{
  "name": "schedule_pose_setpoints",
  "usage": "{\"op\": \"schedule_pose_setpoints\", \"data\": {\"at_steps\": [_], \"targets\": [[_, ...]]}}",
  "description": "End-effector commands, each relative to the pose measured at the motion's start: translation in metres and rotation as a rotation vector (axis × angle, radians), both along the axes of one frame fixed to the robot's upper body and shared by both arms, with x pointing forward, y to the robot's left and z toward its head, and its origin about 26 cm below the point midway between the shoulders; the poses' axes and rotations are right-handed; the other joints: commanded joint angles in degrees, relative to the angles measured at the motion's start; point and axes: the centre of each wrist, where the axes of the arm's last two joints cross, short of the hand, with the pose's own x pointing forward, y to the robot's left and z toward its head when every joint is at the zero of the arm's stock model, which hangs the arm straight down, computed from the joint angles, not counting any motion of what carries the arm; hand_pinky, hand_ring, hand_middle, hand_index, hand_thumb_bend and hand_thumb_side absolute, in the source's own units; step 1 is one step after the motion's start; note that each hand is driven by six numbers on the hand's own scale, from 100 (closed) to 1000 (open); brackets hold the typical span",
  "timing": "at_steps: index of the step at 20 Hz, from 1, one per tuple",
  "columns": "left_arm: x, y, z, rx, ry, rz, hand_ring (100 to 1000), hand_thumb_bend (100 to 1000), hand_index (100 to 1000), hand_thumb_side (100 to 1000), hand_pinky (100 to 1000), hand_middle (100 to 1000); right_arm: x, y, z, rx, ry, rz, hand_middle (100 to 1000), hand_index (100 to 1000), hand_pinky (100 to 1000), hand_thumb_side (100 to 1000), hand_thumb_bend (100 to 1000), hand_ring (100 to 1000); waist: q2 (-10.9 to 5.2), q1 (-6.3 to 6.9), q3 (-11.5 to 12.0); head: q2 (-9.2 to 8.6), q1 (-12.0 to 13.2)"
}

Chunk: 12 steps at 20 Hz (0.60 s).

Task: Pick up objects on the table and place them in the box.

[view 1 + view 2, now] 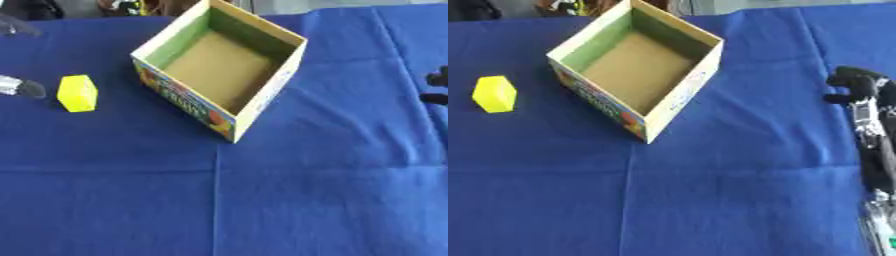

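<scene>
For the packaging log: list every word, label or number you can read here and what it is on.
Box: coloured print with red lettering on the near left outer wall, too blurred to read.
Box, near right wall: faint marks, unreadable.
Yellow block: no text.
Blue cloth: no text.

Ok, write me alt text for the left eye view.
An open, empty cardboard box sits askew on a blue tablecloth, with a yellow block lying apart on its left. The robot's left hand shows at the left edge near the block, not touching it.
</scene>
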Motion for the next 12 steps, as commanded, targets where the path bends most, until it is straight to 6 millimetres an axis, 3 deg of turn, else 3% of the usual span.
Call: {"op": "schedule_pose_setpoints", "data": {"at_steps": [1,8,9,12], "targets": [[0.005,0.008,0.008,0.021,0.028,0.023,903,822,1000,934,730,944,-0.001,-0.002,0.005,-0.03,-0.017,-0.004,622,756,684,801,100,789,-0.9,0.06,0.0,-0.62,-0.2],[0.013,0.012,0.006,0.016,0.058,0.028,899,804,1000,918,721,947,-0.002,-0.002,0.005,-0.032,-0.016,-0.004,622,756,684,801,100,789,-0.83,0.06,-0.1,-0.68,-0.3],[0.014,0.011,0.006,0.017,0.06,0.027,870,723,1000,800,694,958,-0.002,-0.002,0.005,-0.032,-0.014,-0.003,622,757,685,804,100,791,-0.74,0.07,-0.1,-0.79,-0.2],[0.028,0.003,0.001,0.039,0.082,0.008,870,722,1000,790,693,960,-0.001,0.001,0.004,-0.038,-0.01,0.006,622,757,685,805,100,791,0.18,0.27,-0.8,-1.78,0.3]]}}
